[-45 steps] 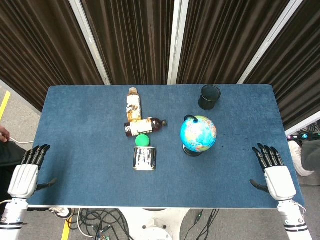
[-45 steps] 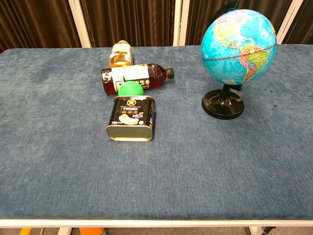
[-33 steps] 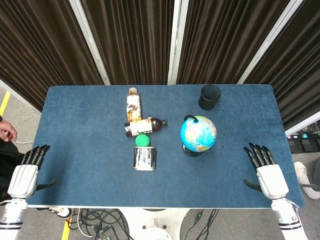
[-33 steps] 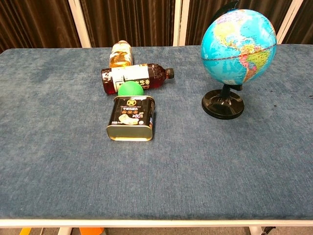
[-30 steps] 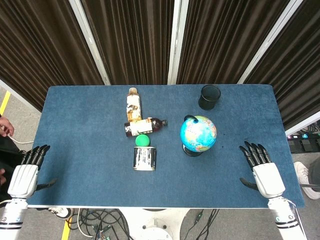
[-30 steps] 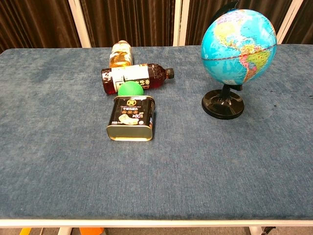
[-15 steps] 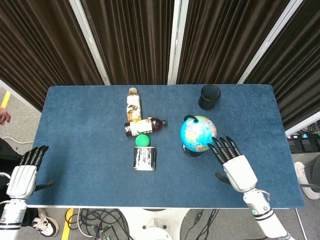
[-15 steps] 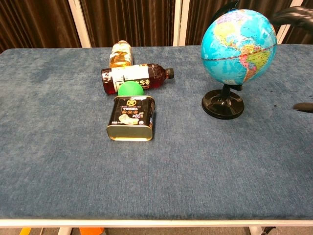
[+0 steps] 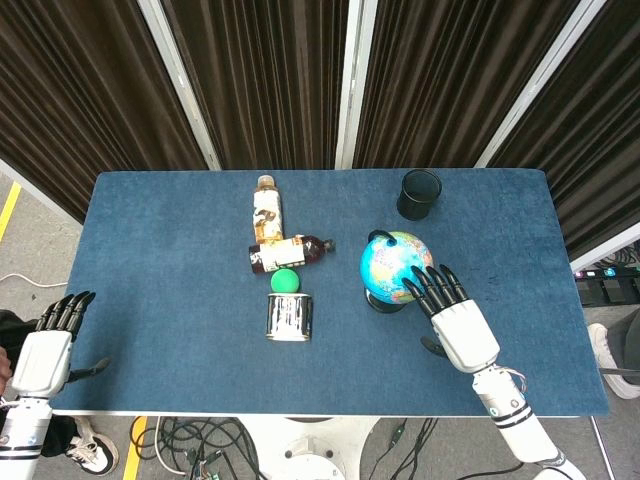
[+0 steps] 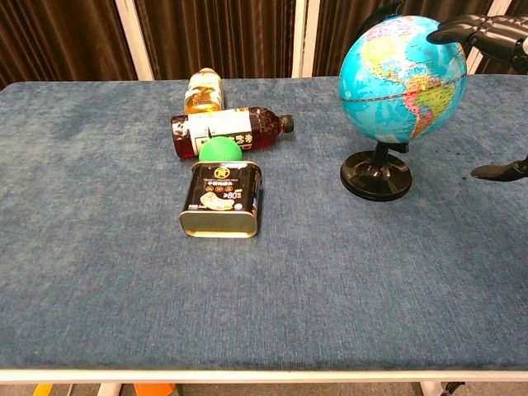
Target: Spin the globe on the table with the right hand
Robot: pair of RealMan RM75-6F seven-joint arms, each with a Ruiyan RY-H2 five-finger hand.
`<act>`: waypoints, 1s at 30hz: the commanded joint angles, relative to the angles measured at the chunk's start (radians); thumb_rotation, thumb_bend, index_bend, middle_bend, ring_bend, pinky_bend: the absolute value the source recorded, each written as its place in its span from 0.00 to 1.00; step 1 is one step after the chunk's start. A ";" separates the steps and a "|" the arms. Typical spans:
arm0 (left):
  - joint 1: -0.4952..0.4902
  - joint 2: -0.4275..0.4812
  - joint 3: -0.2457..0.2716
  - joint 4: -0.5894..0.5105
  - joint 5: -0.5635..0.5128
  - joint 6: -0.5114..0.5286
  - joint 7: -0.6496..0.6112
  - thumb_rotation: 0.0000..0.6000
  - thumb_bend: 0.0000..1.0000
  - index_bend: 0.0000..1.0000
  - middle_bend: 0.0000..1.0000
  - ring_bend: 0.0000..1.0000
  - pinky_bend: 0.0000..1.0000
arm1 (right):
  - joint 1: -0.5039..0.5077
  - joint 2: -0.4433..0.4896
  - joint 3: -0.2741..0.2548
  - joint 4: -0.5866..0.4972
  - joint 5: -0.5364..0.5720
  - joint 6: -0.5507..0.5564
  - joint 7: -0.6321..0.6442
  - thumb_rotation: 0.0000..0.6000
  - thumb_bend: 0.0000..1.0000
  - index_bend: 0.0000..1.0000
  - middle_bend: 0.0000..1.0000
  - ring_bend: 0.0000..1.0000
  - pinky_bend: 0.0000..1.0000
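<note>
Left hand spread, holding nothing, off bench near-left edge. Right hand fingers apart, empty, fingertips at globe right side. Tin, green ball, two bottles left of globe. Black cup beyond globe.

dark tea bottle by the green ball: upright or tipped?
Tipped. The dark tea bottle lies on its side on the table, cap pointing toward the globe.

Lab-style test booth: dark curtains behind blue-covered table, loose cables beneath.
</note>
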 commanded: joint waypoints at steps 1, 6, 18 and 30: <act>-0.001 0.000 0.000 -0.002 0.000 -0.001 0.003 1.00 0.08 0.07 0.08 0.04 0.11 | 0.001 0.005 0.002 0.007 0.013 -0.001 0.009 1.00 0.00 0.00 0.00 0.00 0.00; -0.003 0.002 -0.001 -0.008 0.001 -0.003 0.010 1.00 0.08 0.07 0.08 0.04 0.11 | 0.019 0.013 0.020 0.023 0.057 -0.029 0.024 1.00 0.00 0.00 0.00 0.00 0.00; -0.002 0.005 -0.001 -0.012 -0.005 -0.006 0.014 1.00 0.08 0.07 0.08 0.04 0.11 | 0.066 0.022 0.059 0.077 0.173 -0.104 0.064 1.00 0.00 0.00 0.00 0.00 0.00; 0.000 0.006 -0.001 -0.014 -0.008 -0.007 0.016 1.00 0.08 0.07 0.08 0.04 0.11 | 0.060 0.025 0.056 0.093 0.143 -0.034 0.136 1.00 0.00 0.00 0.00 0.00 0.00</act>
